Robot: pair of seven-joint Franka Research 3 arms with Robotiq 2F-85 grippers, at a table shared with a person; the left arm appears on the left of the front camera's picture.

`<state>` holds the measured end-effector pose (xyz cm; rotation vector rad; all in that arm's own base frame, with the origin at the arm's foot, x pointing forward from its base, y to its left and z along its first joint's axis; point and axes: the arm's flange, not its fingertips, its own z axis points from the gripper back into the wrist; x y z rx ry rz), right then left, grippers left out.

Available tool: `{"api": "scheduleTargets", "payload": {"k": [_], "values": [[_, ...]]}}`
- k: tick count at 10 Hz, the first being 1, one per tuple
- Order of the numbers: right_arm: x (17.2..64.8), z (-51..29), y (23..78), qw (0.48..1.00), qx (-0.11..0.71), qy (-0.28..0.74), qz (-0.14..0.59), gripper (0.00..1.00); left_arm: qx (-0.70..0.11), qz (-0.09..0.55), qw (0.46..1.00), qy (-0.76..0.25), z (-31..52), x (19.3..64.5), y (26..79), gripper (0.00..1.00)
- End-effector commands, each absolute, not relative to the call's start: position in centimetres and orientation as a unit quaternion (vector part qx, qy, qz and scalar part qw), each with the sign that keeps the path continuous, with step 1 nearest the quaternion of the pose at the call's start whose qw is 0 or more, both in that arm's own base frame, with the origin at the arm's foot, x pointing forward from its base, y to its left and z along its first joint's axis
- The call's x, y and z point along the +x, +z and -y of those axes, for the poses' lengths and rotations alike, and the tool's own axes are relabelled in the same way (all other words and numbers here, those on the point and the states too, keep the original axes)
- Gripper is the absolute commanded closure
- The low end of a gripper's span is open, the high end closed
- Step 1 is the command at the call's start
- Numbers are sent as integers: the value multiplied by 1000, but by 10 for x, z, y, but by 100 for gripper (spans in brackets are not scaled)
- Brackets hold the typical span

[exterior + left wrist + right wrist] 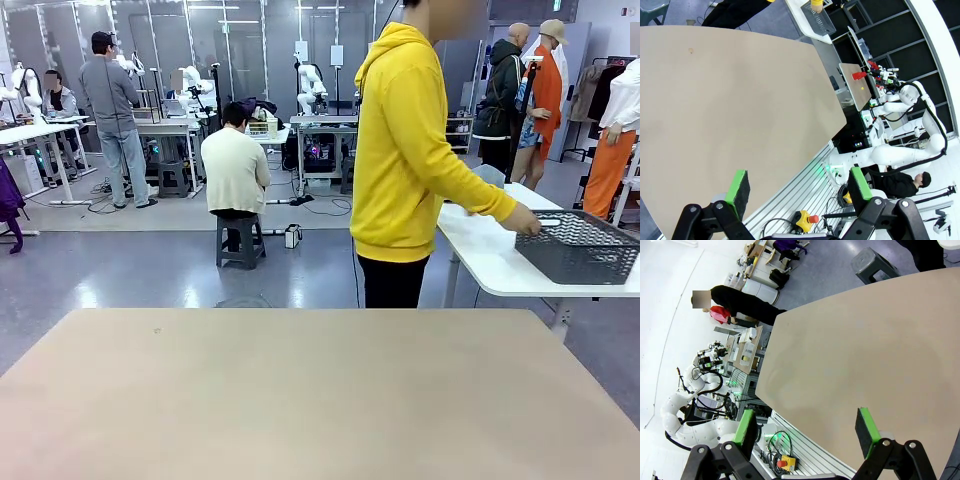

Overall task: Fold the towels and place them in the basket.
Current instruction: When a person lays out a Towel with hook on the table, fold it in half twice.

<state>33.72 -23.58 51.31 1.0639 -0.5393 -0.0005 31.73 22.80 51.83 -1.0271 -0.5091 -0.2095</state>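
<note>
The dark grey lattice basket (580, 248) stands on a white side table (490, 262) beyond the far right corner of my beige table (300, 400). A person in a yellow hoodie (405, 150) has turned toward it, one hand (522, 220) on its rim. The left wrist view has the basket (819, 17) small at the top edge. The towels are out of view. My left gripper (798, 187) hangs open over the table's near edge, holding nothing. My right gripper (805, 432) is open too, above the other near edge.
The beige tabletop (715, 100) is bare in both wrist views (865, 340). Aluminium framing, cables and a red stop button (812, 219) lie below its near edge. Other people and workbenches stand well behind the person.
</note>
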Motion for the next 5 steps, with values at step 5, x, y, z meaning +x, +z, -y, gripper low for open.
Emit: {"api": "scheduleTargets", "payload": {"k": [5], "values": [[337,236,514,824,505,2,255,0,-487,241,833,-102,-228,316,519,0]]}}
